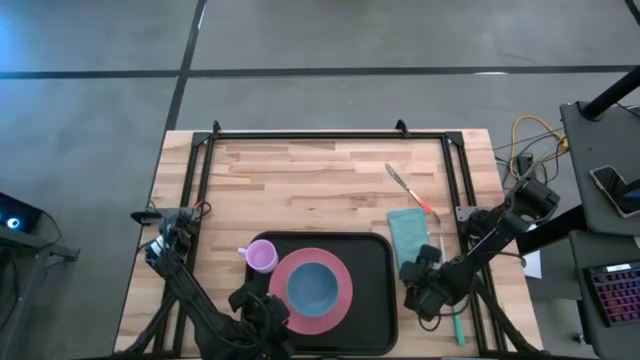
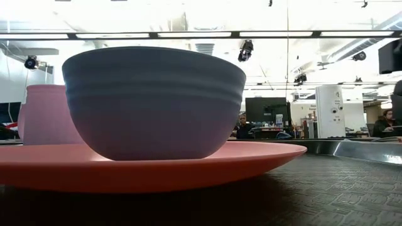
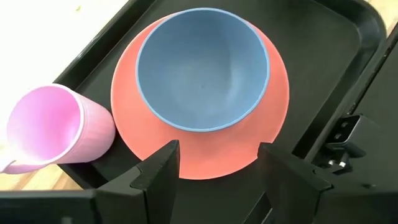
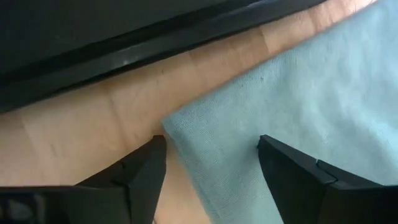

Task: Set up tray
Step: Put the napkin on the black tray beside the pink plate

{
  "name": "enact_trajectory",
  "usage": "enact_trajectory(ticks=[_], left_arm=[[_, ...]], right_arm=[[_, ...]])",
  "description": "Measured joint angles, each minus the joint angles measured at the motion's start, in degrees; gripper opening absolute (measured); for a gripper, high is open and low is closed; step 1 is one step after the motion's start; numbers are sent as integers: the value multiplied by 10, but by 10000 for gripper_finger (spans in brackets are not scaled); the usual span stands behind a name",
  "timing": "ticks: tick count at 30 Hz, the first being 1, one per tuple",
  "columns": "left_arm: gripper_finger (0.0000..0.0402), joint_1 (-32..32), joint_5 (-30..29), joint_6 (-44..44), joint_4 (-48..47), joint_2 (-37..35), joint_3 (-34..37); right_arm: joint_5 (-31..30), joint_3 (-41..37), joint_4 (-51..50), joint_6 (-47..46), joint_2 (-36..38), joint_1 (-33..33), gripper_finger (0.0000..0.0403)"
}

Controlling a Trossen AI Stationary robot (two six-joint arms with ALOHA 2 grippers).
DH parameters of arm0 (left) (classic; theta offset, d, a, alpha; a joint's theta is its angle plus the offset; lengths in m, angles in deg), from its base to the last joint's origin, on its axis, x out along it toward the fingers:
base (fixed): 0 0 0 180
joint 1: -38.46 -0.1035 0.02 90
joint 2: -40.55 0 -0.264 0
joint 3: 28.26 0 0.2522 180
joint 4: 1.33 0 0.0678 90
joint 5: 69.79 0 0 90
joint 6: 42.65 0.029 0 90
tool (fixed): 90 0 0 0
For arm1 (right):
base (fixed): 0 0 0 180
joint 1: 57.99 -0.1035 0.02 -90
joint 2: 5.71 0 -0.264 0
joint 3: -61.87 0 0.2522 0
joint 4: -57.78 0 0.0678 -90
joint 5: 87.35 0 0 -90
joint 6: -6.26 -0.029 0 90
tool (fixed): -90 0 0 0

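The black tray (image 1: 375, 300) lies at the table's near middle. On it sits a pink plate (image 1: 340, 305) bearing a blue bowl (image 1: 313, 286); a pink cup (image 1: 261, 257) stands at its far left corner. A teal napkin (image 1: 410, 232) lies flat on the wood right of the tray. My left gripper (image 3: 217, 165) is open, hovering over the plate's near edge (image 3: 211, 158). My right gripper (image 4: 211, 162) is open over the napkin's (image 4: 298, 93) near corner, one finger over the wood and one over the cloth. The low view shows bowl (image 2: 154, 100), plate (image 2: 151, 166) and cup (image 2: 44, 116).
A utensil with a red handle (image 1: 412, 192) lies on the wood beyond the napkin. A green utensil (image 1: 458, 322) lies near the right arm at the table's near right. The tray's rim (image 4: 124, 56) runs close beside the napkin. People sit in the room behind (image 2: 242, 125).
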Motion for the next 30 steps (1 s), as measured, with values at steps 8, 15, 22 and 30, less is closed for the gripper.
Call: enact_trajectory(ticks=[8,15,22,30], left_arm=[[196,0,2,0,1,0,9],[196,-1,3,0,12,0,9],[196,-1,3,0,29,0,9],[196,-1,3,0,33,0,9]], right_arm=[[-23,-39,47,-42,9,9,130],[-55,-55,72,-61,9,19,37],[-49,-51,60,-117,45,17,10],[-160,-23,-70,-222,147,17,9]])
